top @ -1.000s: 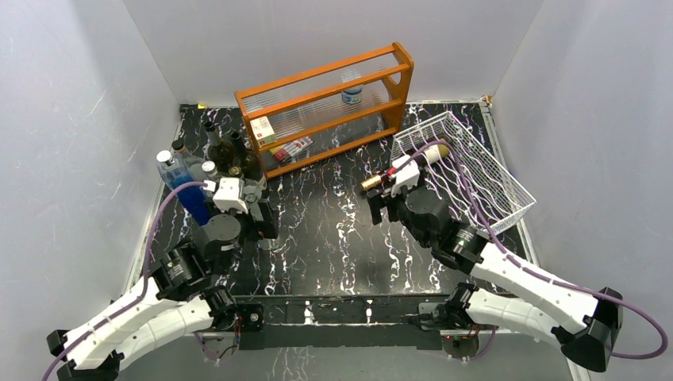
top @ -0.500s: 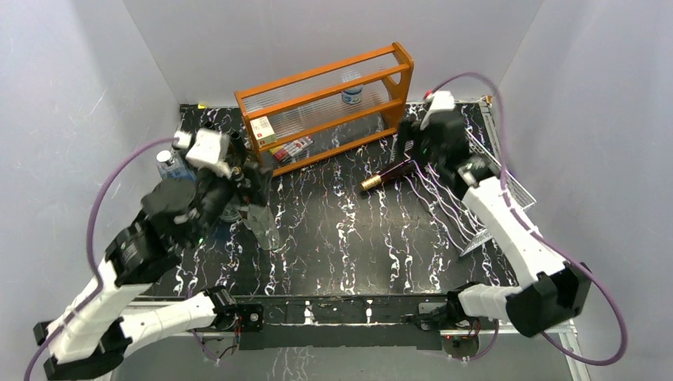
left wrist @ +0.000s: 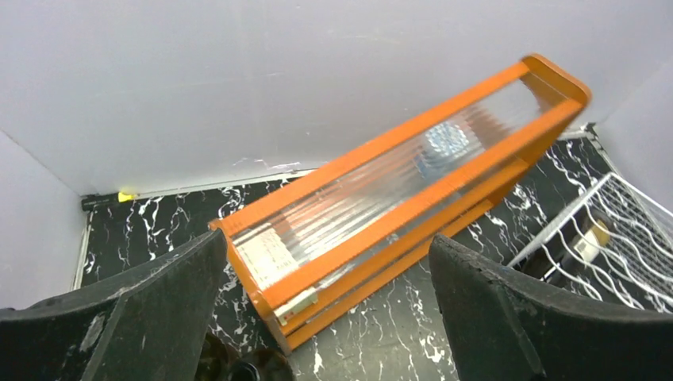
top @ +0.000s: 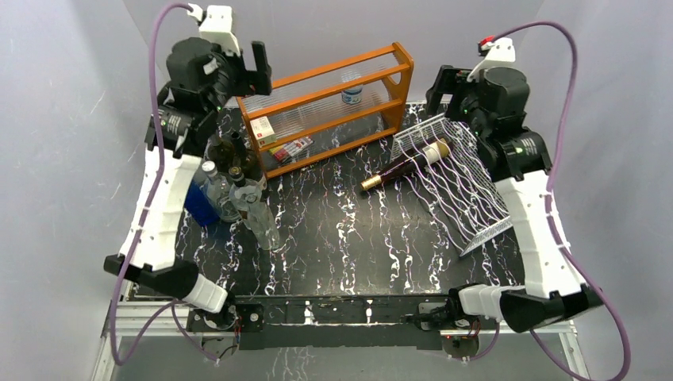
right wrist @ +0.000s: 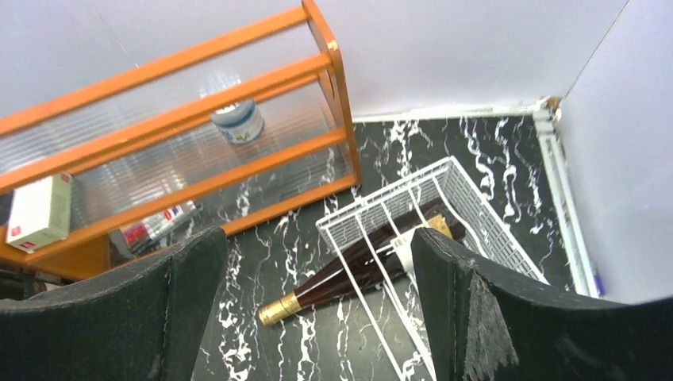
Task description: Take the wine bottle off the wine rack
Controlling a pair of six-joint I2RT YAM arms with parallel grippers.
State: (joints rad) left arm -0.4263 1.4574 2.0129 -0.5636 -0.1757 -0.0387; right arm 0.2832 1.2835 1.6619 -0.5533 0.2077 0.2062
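Top external view looks steeply down over the whole surface (top: 341, 230); both wrist views look down from afar, ahead of the left gripper (left wrist: 325, 242) and right gripper (right wrist: 317, 238); all three share the orange shelf (top: 325, 107) and wine rack (top: 476, 198).

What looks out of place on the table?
The wine bottle lies on its side, its gold-capped neck sticking out of the white wine rack over the table. The rack seems tipped, not flat.

Marbled table (top: 341, 238) bears orange shelf (top: 325, 103), wine rack (top: 468, 186), bottles (top: 234, 186).
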